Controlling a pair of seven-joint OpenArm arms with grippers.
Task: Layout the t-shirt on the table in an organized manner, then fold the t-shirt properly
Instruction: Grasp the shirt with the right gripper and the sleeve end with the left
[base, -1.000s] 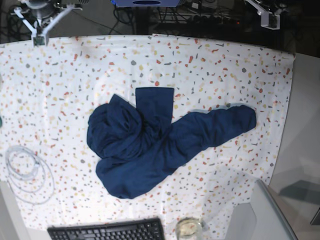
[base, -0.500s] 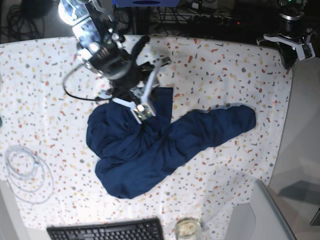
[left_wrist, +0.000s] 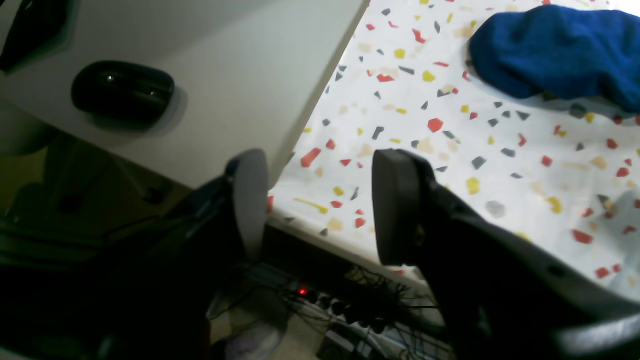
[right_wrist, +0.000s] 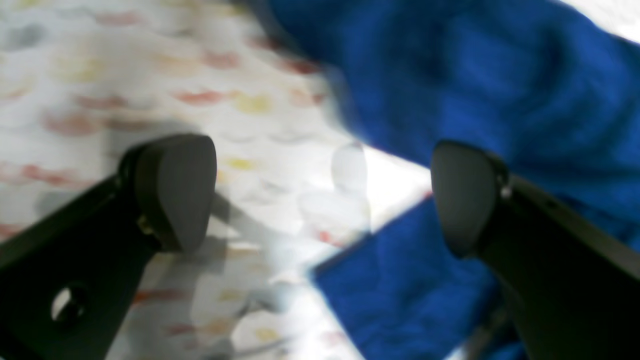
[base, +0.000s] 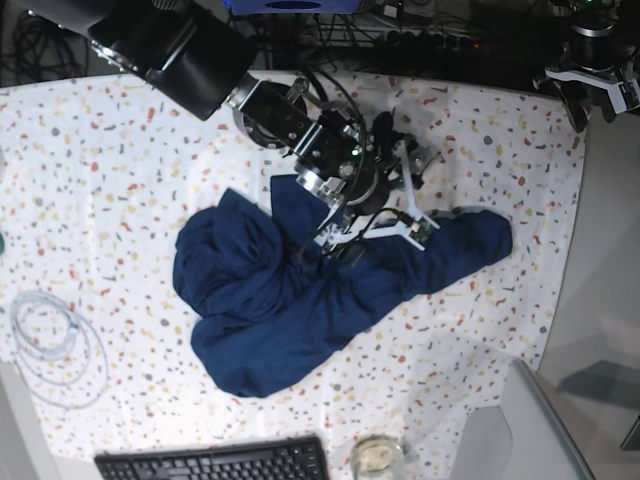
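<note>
Crumpled t-shirt (base: 300, 290) lies mid-table (base: 120, 180).
Right gripper (right_wrist: 320, 195) hovers over its blurred folds, jaws apparently wide, empty; left gripper (left_wrist: 315, 205) parted at the table edge, holding nothing.

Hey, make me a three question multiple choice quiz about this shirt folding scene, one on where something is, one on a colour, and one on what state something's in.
1. Where is the right gripper?
A. Over the middle of the t-shirt
B. At the keyboard
C. Above the cable coil

2. What colour is the t-shirt?
A. Red
B. Dark navy blue
C. Grey

3. How does the t-shirt lie on the table?
A. Spread flat, sleeves out
B. Folded into a neat square
C. Bunched in a crumpled heap

Answers: 1 A, the base view shows it above the fabric near the heap's middle. 2 B, the cloth is plain dark blue in every view. 3 C, the fabric is rumpled and twisted, with one long part trailing toward the left gripper at the table's far corner.
</note>
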